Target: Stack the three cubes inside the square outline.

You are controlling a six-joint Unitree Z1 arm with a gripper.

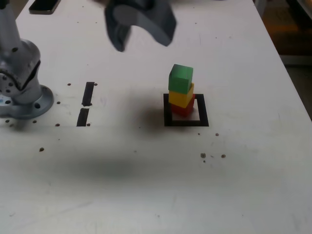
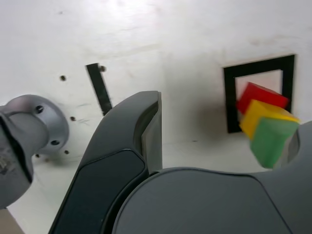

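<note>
Three cubes stand stacked within the square outline (image 1: 186,123) of black tape: red cube (image 1: 184,109) at the bottom, yellow cube (image 1: 181,97) on it, green cube (image 1: 181,78) on top, each slightly turned from the one below. The stack sits toward the outline's left side. My gripper (image 1: 142,43) hangs blurred high above the table, up and to the exterior view's left of the stack, open and holding nothing. In the wrist view the gripper (image 2: 226,114) frames the green cube (image 2: 270,139), yellow cube (image 2: 263,114), red cube (image 2: 258,95) and the outline (image 2: 229,97).
The arm's grey base (image 1: 22,83) stands at the exterior view's left. Two short black tape strips (image 1: 88,93) (image 1: 83,117) lie between base and stack. A dark flat object (image 1: 44,5) lies at the far left edge. The table's edge (image 1: 292,73) runs along the right.
</note>
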